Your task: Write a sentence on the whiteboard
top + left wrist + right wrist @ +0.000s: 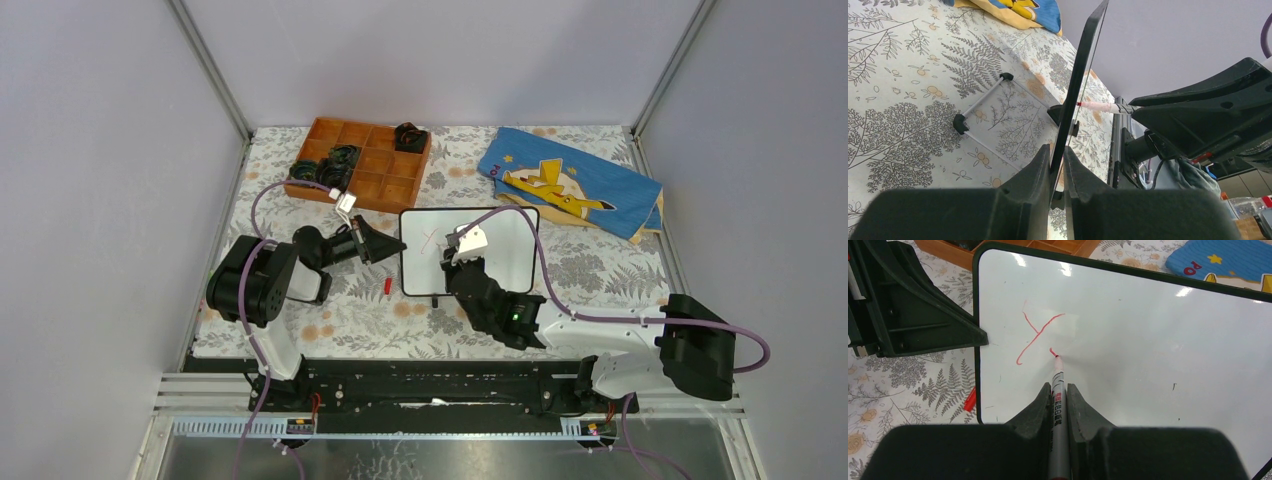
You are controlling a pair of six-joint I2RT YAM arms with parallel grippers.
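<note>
A red Y and the short start of a second letter are all I see of the sentence [1038,337], upper left on the board [1148,365], which sits mid-frame in the top view. My right gripper [1059,390] is clamped on a marker [1056,374], its tip touching the board just below the Y. My left gripper [1057,153] pinches the board's left edge. A red cap [388,286] lies beside that edge.

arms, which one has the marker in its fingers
The right arm: its fingers are shut on the marker, tip at the red strokes. The left arm pinches the whiteboard edge instead.
</note>
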